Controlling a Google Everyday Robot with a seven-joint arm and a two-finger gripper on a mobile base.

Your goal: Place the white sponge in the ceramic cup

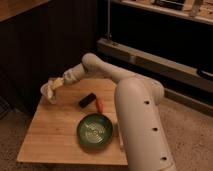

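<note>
Pale against the dark wall, the gripper [54, 86] hangs at the left of the frame, just above the cup [50, 96]. Whether it grasps or has released, I cannot tell. The sponge I cannot separate from them. The risk, I think, is that a sponge dropped off-centre catches the rim and falls on the table [50, 135].

One green bowl [94, 132], one black item [87, 100], one orange item [99, 105] and one pale cup [48, 93] are counted on the surface [55, 135]. One hand [56, 84] is noted just above the cup, at the far-left corner.
</note>
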